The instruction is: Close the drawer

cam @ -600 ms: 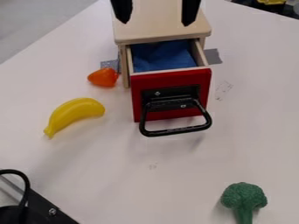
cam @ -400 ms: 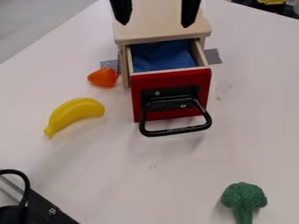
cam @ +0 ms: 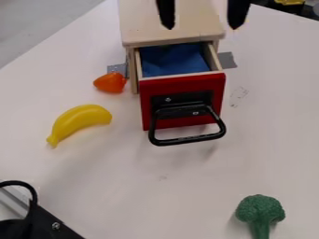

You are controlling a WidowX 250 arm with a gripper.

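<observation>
On the near left part of the bench [cam: 137,191], a black bracket [cam: 46,219] with a cable [cam: 31,193] is seen. To its right, the banana [cam: 78,122] is laid toward the bench's left edge. Past it, the orange toy [cam: 110,82] is placed just beside the cabinet [cam: 194,33], which is set between the bench's left edge and its far right edge.

The hand [cam: 202,22] is held over the cabinet's top, toward that top's right edge. Its two fingers are spread wide apart, tips pointed down; the wooden top is seen between them, and the right tip is seen past the top's right edge. Whether the wood is touched cannot be told. The drawer [cam: 183,84] is located on the near side of the hand and slightly to the left, apart from both tips. It is pulled out, with blue cloth [cam: 171,60] inside and its black handle [cam: 187,140] faced toward the bench's near side.

Gray tape [cam: 226,59] is stuck just right of the cabinet. Farther right, the broccoli [cam: 259,210] is placed on the bench's near side, well apart from its far right edge.
</observation>
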